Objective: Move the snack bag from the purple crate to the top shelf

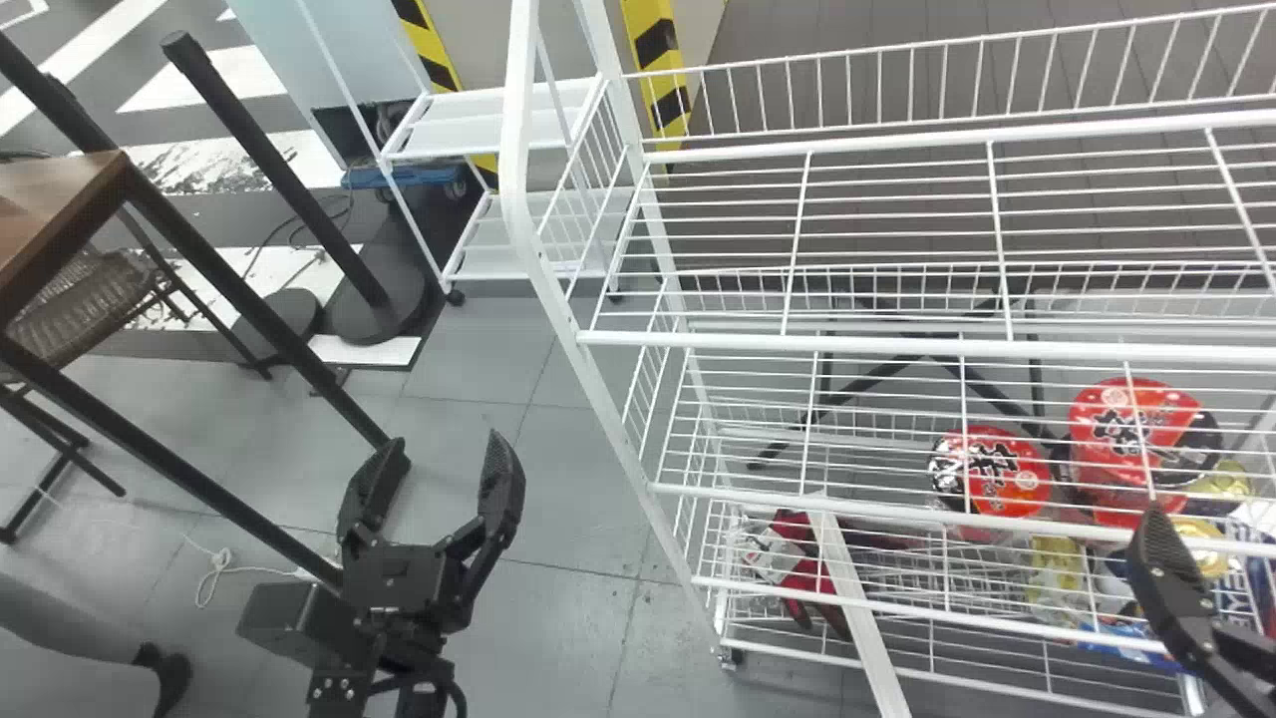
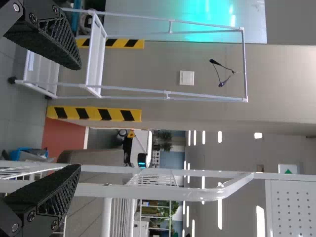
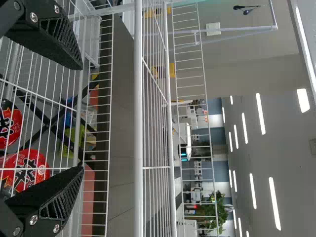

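Indoors, rack [image 1: 515, 150] on grey floor [image 1: 558, 638].

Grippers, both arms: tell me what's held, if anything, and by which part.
Nothing is held: the left gripper and the right gripper both stand open and empty.
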Controlling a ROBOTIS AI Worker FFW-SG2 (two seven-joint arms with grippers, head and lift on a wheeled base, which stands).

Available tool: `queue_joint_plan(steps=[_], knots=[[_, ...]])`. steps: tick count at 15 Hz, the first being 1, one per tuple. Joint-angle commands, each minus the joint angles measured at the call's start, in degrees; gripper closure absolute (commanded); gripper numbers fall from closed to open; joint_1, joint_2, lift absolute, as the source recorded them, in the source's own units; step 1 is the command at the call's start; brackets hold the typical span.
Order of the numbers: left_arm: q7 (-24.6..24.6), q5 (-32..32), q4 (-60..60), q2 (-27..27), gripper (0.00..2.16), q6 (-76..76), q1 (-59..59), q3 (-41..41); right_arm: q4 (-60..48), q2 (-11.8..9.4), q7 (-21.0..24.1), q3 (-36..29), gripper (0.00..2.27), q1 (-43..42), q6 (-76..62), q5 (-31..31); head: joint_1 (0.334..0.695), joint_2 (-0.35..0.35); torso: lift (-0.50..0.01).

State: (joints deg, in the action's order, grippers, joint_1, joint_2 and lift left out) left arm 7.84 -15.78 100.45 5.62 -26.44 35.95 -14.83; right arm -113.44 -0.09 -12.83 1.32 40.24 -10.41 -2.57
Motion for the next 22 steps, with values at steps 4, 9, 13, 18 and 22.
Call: queue_joint_plan(steps=[4, 9, 13, 18, 22], knots=[[-0.3, 0.2, -0.3, 0.0, 0.11, -0.7, 0.0, 0.2, -0.1, 0.1, 0.0, 0.1, 0.08, 0.1, 0.0, 0.0, 0.695, 0.328, -0.155], [1.3, 0.0, -0.4, 0.1, 0.11, -1.4, 0.1, 0.2, -0.2, 0.1, 0.0, 0.3, 0.08, 0.2, 0.0, 0.1, 0.695, 0.326, -0.174], [1.8, 0.0, -0.6, 0.1, 0.11, -1.4, 0.1, 0.1, -0.3, 0.1, 0.0, 0.3, 0.08, 0.2, 0.0, 0.2, 0.695, 0.323, -0.190], [2.5, 0.0, -0.7, 0.2, 0.11, -1.4, 0.4, -0.1, -0.3, 0.1, 0.0, 0.4, 0.08, 0.2, 0.0, 0.2, 0.695, 0.324, -0.210], [2.9, 0.0, -0.7, 0.1, 0.11, -1.4, 0.4, -0.1, -0.3, 0.1, -0.1, 0.4, 0.08, 0.3, 0.0, 0.2, 0.695, 0.325, -0.226]])
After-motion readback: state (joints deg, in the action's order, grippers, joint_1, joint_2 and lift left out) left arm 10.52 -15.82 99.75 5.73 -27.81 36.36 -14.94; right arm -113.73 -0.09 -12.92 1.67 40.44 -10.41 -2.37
